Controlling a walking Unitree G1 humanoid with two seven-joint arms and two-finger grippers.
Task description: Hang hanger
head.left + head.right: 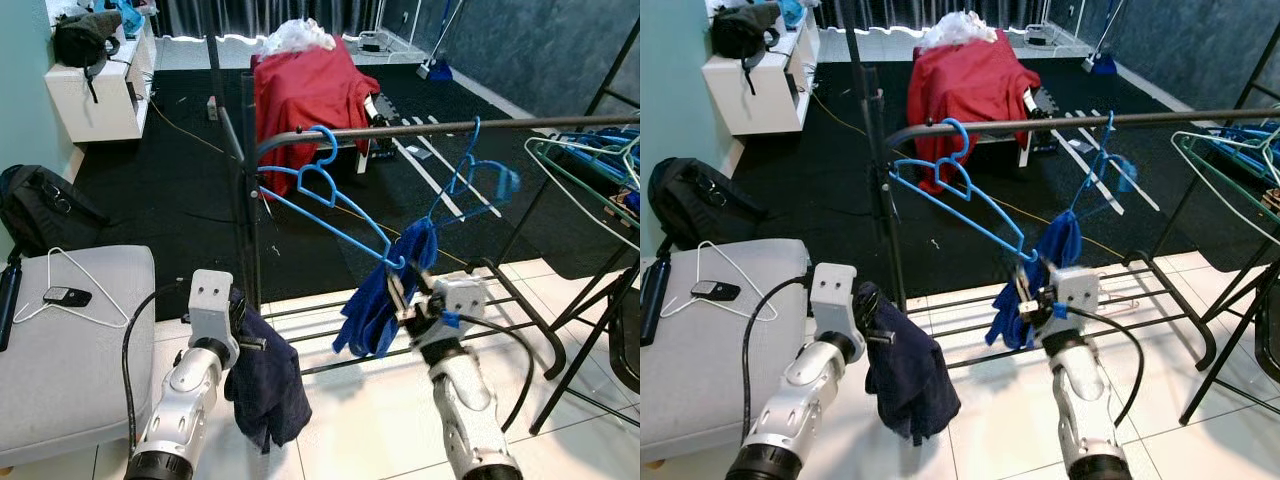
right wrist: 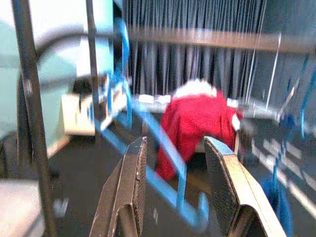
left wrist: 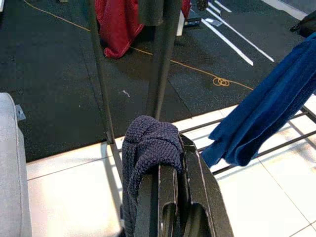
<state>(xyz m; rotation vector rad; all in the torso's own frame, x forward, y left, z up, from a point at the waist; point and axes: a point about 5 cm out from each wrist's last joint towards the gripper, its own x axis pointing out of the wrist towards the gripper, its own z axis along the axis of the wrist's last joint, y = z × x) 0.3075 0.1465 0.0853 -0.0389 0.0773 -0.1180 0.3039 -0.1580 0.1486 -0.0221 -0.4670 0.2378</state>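
The blue hanger (image 1: 330,205) is already hooking over the dark rail (image 1: 440,127) of the clothes rack, close to the rail's left end where the bar is bending down into its upright post. It is hanging tilted, its lower arm sloping down toward the right gripper (image 1: 405,290), and a blue cloth (image 1: 385,290) is draping from another blue hanger to the right. So the hanging itself is looking largely done; what seems left is for the right gripper to let go fully and draw clear so the hanger can settle level.

In the right wrist view the fingers (image 2: 129,182) are standing spread, with the hanger's blue bar running between them, but the picture is blurring and contact cannot be judged. The cloth is behind the hanger's low end in the head views.

The left gripper (image 1: 240,335) is waiting low by the rack's left post, pinching a dark navy cloth (image 1: 268,385) between closed fingers.

A second blue hanger (image 1: 480,180) is hanging further along the rail toward its right end.
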